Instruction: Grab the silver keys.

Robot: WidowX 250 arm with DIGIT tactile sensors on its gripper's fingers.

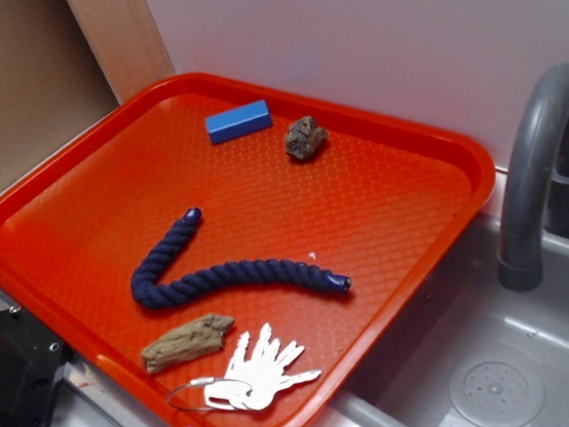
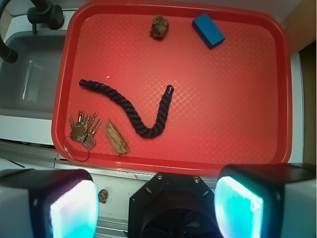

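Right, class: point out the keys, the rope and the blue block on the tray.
keys [image 1: 264, 368], exterior view, on the fanned blades.
rope [image 1: 232, 276], exterior view, on its long straight stretch.
blue block [image 2: 208, 30], wrist view, on its top face.

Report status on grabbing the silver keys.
Gripper open, empty, outside the tray. Silver keys at tray edge, untouched. Wood chunk beside them.
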